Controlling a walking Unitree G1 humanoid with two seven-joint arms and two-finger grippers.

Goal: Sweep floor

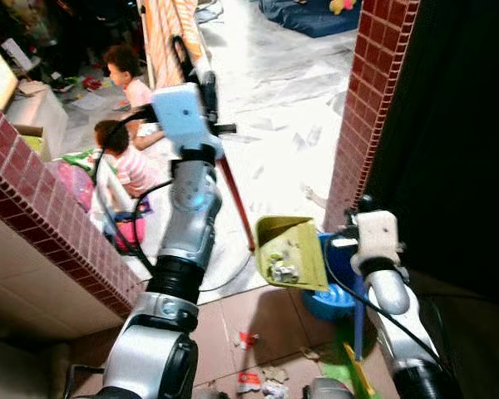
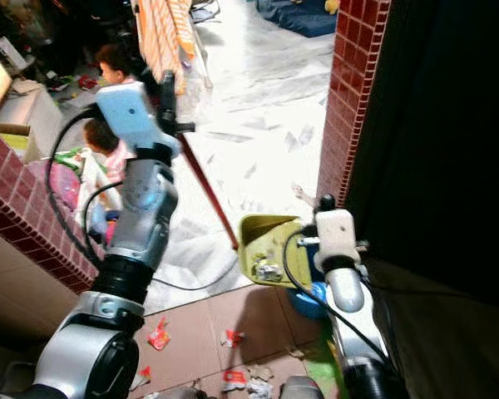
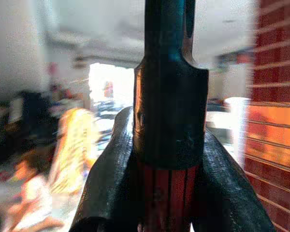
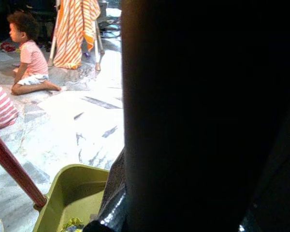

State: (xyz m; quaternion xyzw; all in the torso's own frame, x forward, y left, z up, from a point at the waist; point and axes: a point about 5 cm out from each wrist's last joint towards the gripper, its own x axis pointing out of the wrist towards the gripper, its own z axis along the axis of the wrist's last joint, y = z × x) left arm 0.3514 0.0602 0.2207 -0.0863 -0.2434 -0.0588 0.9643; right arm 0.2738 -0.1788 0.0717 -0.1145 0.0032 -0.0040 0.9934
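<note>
Green dustpan (image 1: 289, 249) holds crumpled litter (image 1: 280, 268); left gripper (image 3: 169, 193) fingers clamp the red dustpan handle (image 1: 235, 204); right gripper (image 1: 349, 223) fingers' state unclear.

Olive-green dustpan (image 1: 289, 249), red dustpan handle (image 1: 235, 204), red-brick pillar (image 1: 374, 91), orange-striped cloth (image 4: 76, 29).

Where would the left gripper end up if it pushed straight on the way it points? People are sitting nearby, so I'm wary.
Judging loosely, the left gripper, shut on the dustpan handle, points to the right of the two seated people toward the striped cloth; depth is unclear.
</note>
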